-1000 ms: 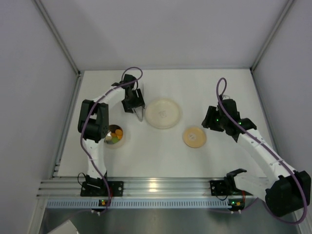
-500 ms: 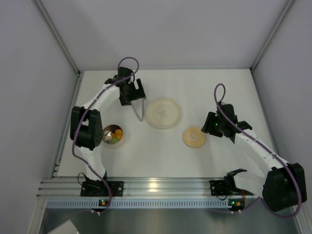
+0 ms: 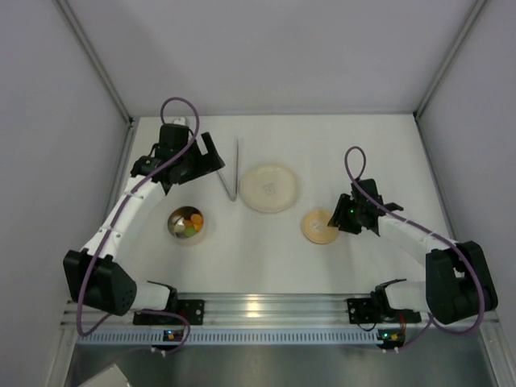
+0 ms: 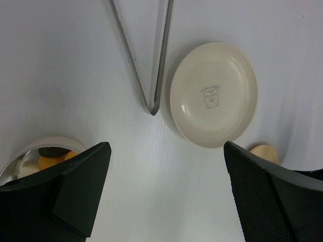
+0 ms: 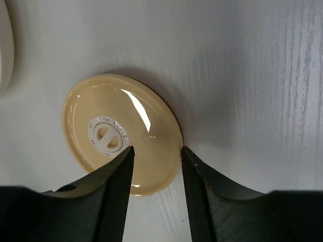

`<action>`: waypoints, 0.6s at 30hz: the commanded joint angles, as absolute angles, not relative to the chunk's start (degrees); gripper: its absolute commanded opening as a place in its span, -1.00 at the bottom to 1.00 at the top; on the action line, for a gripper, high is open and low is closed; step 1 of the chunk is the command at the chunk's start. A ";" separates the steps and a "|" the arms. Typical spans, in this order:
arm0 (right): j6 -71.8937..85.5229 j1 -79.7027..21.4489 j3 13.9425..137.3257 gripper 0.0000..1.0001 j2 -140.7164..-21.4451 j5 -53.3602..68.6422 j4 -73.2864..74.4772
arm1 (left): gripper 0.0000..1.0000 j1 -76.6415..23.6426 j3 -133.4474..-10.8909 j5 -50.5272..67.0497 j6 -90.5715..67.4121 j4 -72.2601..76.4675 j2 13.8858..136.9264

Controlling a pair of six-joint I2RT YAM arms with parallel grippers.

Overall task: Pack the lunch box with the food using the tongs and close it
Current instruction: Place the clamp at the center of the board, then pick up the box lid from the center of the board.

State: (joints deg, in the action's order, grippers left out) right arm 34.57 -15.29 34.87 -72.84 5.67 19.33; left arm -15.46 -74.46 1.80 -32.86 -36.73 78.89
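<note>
The left jaws are wide open and hold nothing. The tongs (image 3: 234, 173) lie flat on the worktop (image 3: 266, 250), just beside the plate (image 3: 258, 181). The food (image 3: 189, 223) is in the lunch box (image 3: 172, 219). The right jaws sit at the edge of the lid (image 3: 317, 230); I cannot tell if they pinch it.

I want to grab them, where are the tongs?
In the top view the tongs lie on the table, just left of the cream plate.

White arms (image 3: 133, 210) with black joints, black jaws, purple cables (image 3: 179, 100).
</note>
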 commanded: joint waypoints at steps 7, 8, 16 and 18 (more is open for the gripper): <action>34.81 -14.50 34.54 -0.17 -73.13 3.96 14.59 | 0.97 -15.38 -65.39 -8.43 -36.91 -37.00 68.82; 34.54 -14.50 34.54 -0.17 -72.78 3.43 14.94 | 0.97 -15.47 -65.22 -8.70 -37.18 -37.18 68.12; 33.75 -14.15 35.51 -0.16 -73.56 2.19 16.00 | 0.97 -15.47 -62.67 -19.06 -41.39 -39.72 64.69; 33.84 -14.15 35.33 -0.17 -74.18 3.16 15.30 | 0.97 -15.38 -62.14 -22.14 -43.49 -40.34 64.25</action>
